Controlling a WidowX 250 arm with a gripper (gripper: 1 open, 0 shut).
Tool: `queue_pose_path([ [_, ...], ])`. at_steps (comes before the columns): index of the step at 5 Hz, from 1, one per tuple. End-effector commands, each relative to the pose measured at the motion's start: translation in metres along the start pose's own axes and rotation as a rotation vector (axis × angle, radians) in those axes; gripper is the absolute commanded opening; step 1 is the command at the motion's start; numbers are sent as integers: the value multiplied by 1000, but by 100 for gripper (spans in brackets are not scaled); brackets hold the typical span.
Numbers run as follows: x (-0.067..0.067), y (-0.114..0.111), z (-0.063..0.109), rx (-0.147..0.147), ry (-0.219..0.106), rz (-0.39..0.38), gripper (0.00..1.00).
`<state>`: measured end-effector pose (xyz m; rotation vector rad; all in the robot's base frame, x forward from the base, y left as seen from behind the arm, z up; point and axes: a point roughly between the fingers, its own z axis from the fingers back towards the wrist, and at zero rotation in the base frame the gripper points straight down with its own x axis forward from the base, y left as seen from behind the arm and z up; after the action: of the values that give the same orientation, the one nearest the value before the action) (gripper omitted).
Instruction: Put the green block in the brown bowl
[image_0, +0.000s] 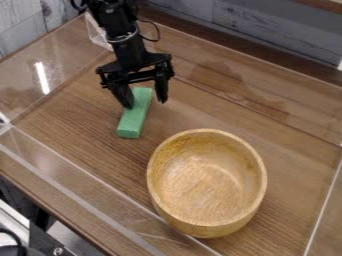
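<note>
The green block (131, 121) lies flat on the wooden table, left of centre, its long side running toward the upper right. My black gripper (136, 97) hangs straight down over the block's far end, jaws open, one finger (118, 102) on the left of the block and the other on the right. The fingers straddle the bar without closing on it. The brown bowl (206, 181), big, round and empty, sits at the lower right, a short way from the block's near end.
A clear plastic wall (80, 190) runs along the table's front and left edges. A grey back wall (267, 25) rises behind the table. Bare wood lies between the block and the bowl.
</note>
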<state>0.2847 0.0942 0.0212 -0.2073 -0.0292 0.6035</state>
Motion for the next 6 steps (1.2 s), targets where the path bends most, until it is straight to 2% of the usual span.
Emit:
queue_pose_path([
  [1,-14,25,-42,40,112,67,100],
  [6,-17,35,-46,72,146,145,100],
])
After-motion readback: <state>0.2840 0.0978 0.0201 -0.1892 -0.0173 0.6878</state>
